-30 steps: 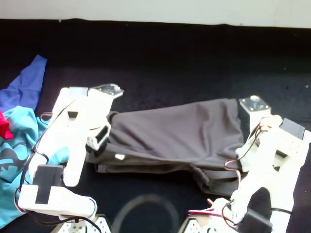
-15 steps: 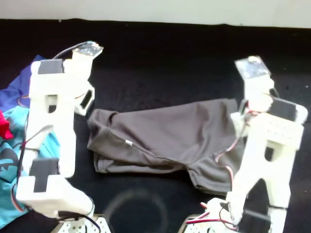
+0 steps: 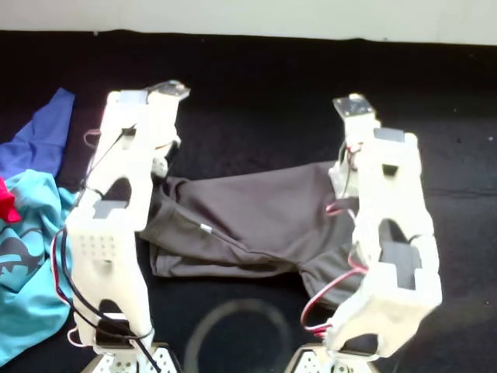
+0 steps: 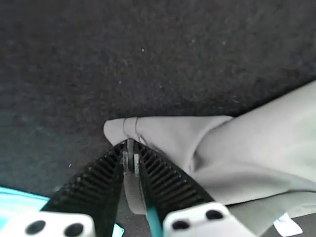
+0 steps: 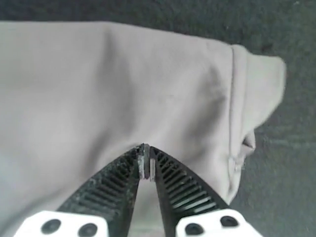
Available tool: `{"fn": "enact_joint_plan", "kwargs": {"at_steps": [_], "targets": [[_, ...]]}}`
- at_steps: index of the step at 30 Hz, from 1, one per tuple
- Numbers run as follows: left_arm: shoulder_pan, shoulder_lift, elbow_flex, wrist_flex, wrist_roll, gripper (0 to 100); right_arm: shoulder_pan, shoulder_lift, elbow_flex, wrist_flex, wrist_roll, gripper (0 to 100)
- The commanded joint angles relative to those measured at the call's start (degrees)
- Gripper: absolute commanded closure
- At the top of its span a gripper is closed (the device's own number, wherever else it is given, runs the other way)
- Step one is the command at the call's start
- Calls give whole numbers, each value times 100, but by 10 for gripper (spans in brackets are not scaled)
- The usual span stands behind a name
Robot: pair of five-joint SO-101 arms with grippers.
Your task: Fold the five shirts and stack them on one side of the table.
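Moved: both arms are swinging forward to the grey shirt (image 3: pixel 264 217) far edge.
Left end effector (image 4: pixel 129 159): clenching the shirt's corner.
Right end effector (image 5: pixel 146 168): moving shut and empty above its fabric.
Shirt: lying part-folded mid-surface (image 3: pixel 256 101).
Progress: nothing is sitting stacked; the blue shirt (image 3: pixel 39 140) and teal shirt (image 3: pixel 31 256) are waiting unfolded.

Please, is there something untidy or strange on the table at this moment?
Yes. The grey shirt lies crooked, its near edge bunched in uneven folds, not a neat rectangle. At the table's left edge, the blue shirt and teal shirt sit in a loose, unfolded heap.
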Motion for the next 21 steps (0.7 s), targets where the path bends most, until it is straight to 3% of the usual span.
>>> {"fn": "enact_joint_plan", "kwargs": {"at_steps": [1, 11, 18, 21], "targets": [[-119, 321, -523, 158, 53, 992, 110, 567, -620, -75, -18, 991], [-778, 1534, -2527, 202, 281, 992, 980, 2475, -2941, -136, -44, 991], [-716, 2202, -4154, 220, 343, 992, 690, 2897, -4470, 708, -44, 991], [-699, 2246, -4664, 598, 352, 992, 593, 2870, -5103, 1314, -53, 991]]}}
